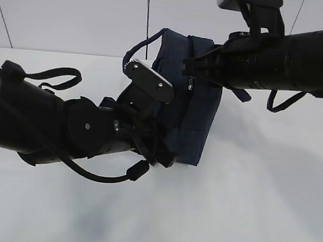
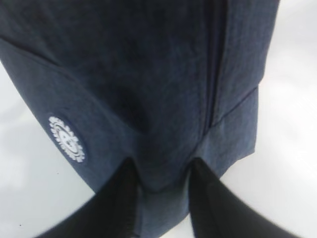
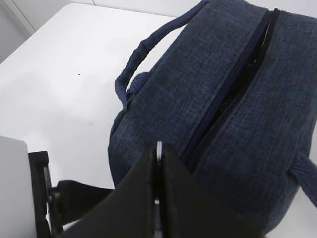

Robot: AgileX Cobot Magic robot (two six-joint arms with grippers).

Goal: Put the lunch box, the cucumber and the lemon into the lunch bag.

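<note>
The navy lunch bag (image 1: 193,109) stands at the middle of the white table. My left gripper (image 1: 162,150) is at its near lower end, and its fingers (image 2: 126,198) are closing on a fold of the bag's fabric (image 2: 163,168) between them, beside the white round logo (image 2: 67,139). My right gripper (image 1: 189,62) is at the bag's top, shut on the metal ring pull (image 3: 159,148) of the zipper (image 3: 237,79). The lunch box, the cucumber and the lemon are out of view.
The bag's loop handles stick out at the left (image 1: 141,44) and right (image 1: 288,101). A dark strap loop (image 1: 58,77) lies by my left arm. Bare white table (image 1: 255,208) spreads in front and to the right.
</note>
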